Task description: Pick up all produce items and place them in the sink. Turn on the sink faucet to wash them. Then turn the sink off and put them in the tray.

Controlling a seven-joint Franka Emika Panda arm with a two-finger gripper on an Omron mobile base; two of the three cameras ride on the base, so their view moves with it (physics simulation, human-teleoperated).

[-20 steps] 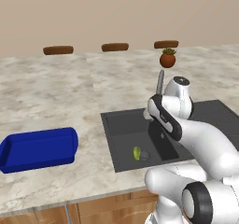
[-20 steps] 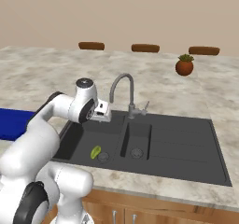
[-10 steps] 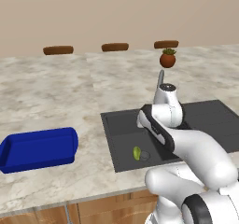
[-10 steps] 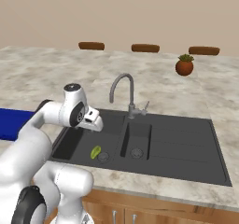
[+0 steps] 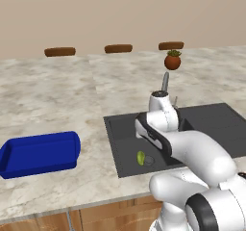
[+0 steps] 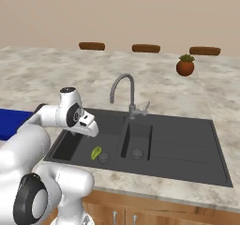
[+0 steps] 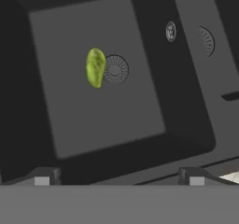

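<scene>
Marbled bench [image 5: 57, 95] runs wide around the dark double sink [image 6: 187, 139], with the blue tray [image 5: 41, 153] off to the left and the faucet [image 6: 124, 90] behind the basins. Over the left basin hangs the claw [image 6: 89, 128], jaws spread wide and empty. The yellow-green produce [image 7: 95, 67] lies on that basin's floor, touching the drain [image 7: 115, 69], below and ahead of the fingertips [image 7: 42, 178], its long axis running away from them.
</scene>
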